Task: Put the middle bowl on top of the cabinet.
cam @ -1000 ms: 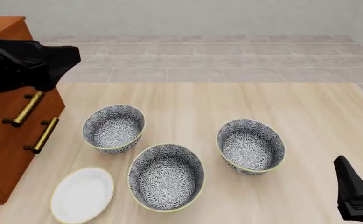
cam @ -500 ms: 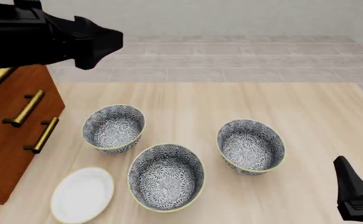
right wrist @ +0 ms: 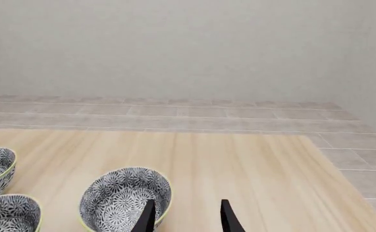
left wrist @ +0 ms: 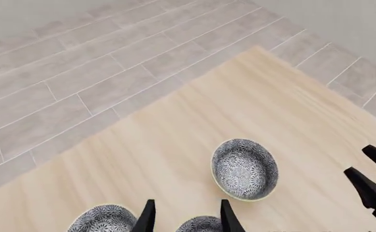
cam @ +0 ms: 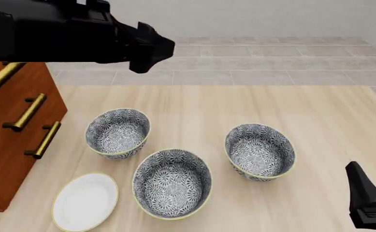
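Swinging up and rightward across the front view, the left arm has travelled from beside the cabinet [cam: 14,130] to a high position out over the far part of the surface [cam: 195,106], its left tool [cam: 151,48] now well above the bowls. Nothing else has shifted: all three patterned bowls and the white plate [cam: 85,201] lie where they were. My reading is that the reach toward a bowl has begun, with no contact made yet.

The middle bowl [cam: 172,182] sits upright on the surface, nearest the camera, between the left bowl [cam: 118,132] and the right bowl [cam: 259,151], just beside the plate. The cabinet stands at the surface's left edge with nothing on its visible part.

In its wrist view the left tool [left wrist: 186,218] has its fingers spread with nothing between them, looking down at the bowls from a height. The right tool [right wrist: 186,216] is likewise parted and empty, parked low at the near right corner, pointing over the right bowl [right wrist: 124,198].
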`<action>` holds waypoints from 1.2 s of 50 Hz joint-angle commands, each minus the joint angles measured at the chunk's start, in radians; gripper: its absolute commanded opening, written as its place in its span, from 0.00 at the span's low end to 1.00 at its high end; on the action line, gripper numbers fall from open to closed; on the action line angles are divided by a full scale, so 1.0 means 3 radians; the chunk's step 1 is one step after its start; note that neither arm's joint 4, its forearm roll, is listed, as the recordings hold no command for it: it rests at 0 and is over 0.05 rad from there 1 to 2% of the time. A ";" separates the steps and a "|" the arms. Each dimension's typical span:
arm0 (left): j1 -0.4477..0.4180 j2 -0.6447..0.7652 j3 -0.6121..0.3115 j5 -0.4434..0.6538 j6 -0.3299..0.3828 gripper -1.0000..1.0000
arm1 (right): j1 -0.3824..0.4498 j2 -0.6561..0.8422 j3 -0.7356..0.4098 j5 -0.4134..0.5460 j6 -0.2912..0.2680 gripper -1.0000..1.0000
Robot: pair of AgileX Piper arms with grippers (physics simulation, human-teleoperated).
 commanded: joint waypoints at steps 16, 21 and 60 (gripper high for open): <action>-0.0269 0.0448 -0.0207 0.0004 0.0003 1.00 | 0.0002 0.0000 0.0000 0.0001 0.0007 1.00; -0.0292 0.0499 -0.0204 -0.0001 0.0017 1.00 | 0.0000 0.0000 0.0001 0.0002 0.0012 1.00; -0.0359 0.1053 -0.0429 0.0090 -0.0152 1.00 | 0.0005 -0.0001 0.0002 0.0003 -0.0032 1.00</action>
